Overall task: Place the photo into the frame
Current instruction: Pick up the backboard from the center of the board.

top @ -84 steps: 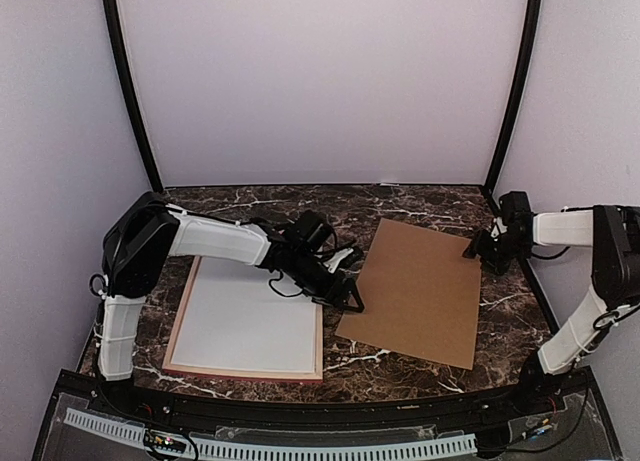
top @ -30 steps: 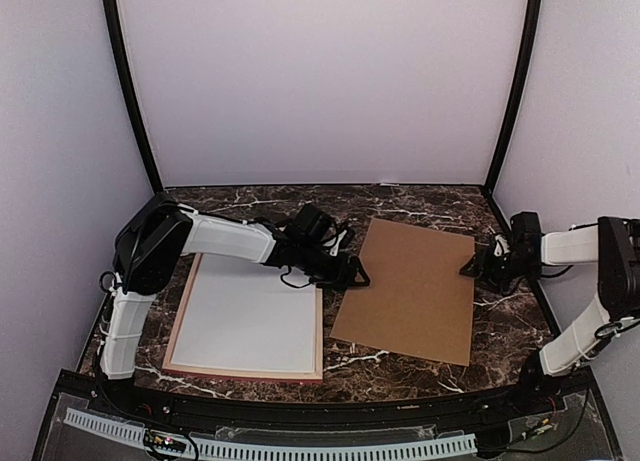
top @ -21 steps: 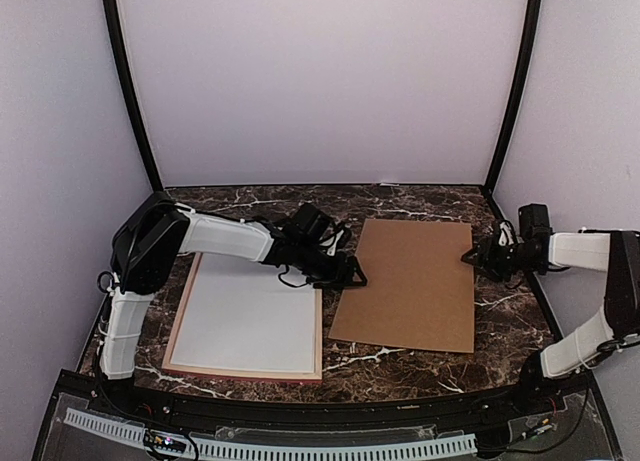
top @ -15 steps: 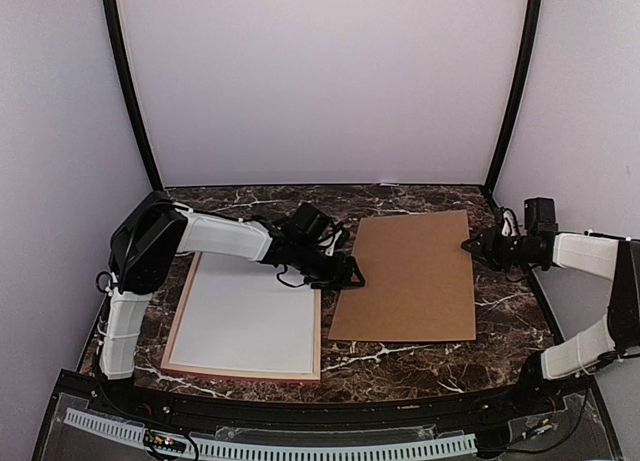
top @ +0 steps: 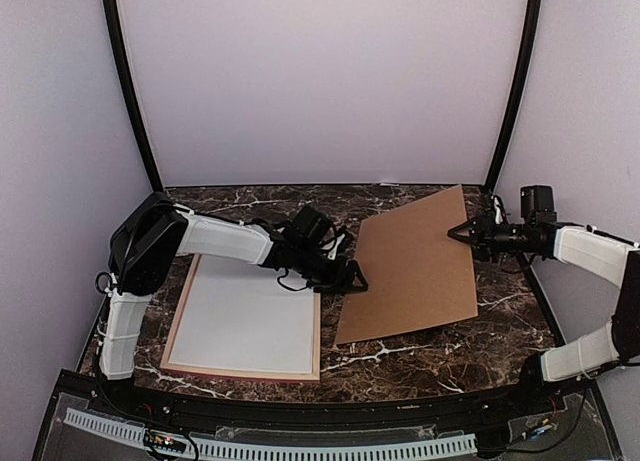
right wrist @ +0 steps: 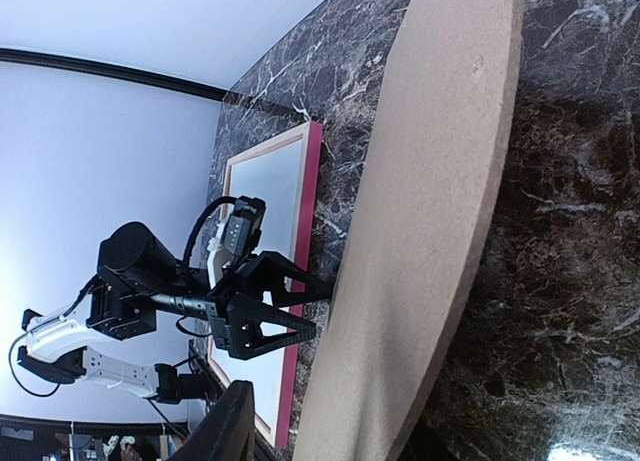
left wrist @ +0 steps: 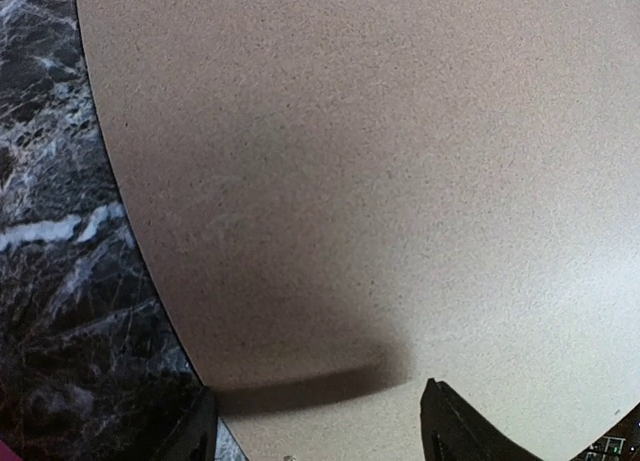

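Observation:
The frame [top: 320, 333] lies flat at the left, with pink-red rails, and also shows in the right wrist view [right wrist: 306, 231]. A plain white sheet [top: 245, 326] fills it. No landscape print shows. The brown backing board [top: 415, 266] is tilted, its right edge raised. My right gripper [top: 455, 232] is shut on that raised edge; in its wrist view [right wrist: 330, 436] the board [right wrist: 430, 231] runs between its fingers. My left gripper [top: 352, 279] is open and low at the board's left edge. In its own view [left wrist: 318, 391] the jaws stand wide over the board [left wrist: 400, 181].
The dark marble table [top: 420, 356] is enclosed by pale walls with black corner posts [top: 128, 91]. The left arm reaches across the frame's far right corner. The right arm comes in along the right wall.
My right gripper has risen and moved back with the board's right edge, so the board now tilts up. The left gripper has stayed at the board's left edge.

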Motion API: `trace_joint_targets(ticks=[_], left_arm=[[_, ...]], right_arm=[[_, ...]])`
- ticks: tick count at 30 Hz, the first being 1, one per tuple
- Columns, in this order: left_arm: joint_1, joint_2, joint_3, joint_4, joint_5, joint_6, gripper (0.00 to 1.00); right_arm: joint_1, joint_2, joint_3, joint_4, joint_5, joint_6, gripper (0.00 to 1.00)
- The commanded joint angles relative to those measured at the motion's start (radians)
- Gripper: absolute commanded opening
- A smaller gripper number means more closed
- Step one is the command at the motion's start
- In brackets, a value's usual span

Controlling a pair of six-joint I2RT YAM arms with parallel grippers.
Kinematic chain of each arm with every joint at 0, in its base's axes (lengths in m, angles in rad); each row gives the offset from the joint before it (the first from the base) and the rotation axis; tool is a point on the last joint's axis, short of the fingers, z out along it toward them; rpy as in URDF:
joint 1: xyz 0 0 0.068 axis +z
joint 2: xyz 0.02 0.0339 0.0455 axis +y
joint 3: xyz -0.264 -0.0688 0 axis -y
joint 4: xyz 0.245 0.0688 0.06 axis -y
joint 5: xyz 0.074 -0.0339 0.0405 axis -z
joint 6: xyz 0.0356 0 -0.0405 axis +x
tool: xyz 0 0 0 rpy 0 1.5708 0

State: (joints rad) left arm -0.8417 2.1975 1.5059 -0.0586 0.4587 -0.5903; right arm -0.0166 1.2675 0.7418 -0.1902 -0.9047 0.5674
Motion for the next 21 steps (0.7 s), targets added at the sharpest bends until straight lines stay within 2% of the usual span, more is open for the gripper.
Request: trace_joint_targets(ticks=[1, 9, 14, 21], left_arm=[[-0.015, -0.057, -0.022, -0.006, 0.029, -0.002, 0.72], [-0.014, -0.115, -0.022, 0.001, 0.033, 0.006, 0.74], [-0.014, -0.196, -0.013, 0.032, 0.037, 0.005, 0.80], [-0.002, -0.277, 0.091, 0.020, 0.051, -0.002, 0.89]], right_arm=[[0.010, -0.034, 0.100, -0.058, -0.027, 0.001, 0.42], [0.097, -0.039, 0.226, -0.139, 0.018, 0.008, 0.53], [0.151, -0.019, 0.279, -0.131, 0.041, 0.028, 0.55], [0.240, 0.043, 0.372, -0.100, 0.071, 0.065, 0.57]])
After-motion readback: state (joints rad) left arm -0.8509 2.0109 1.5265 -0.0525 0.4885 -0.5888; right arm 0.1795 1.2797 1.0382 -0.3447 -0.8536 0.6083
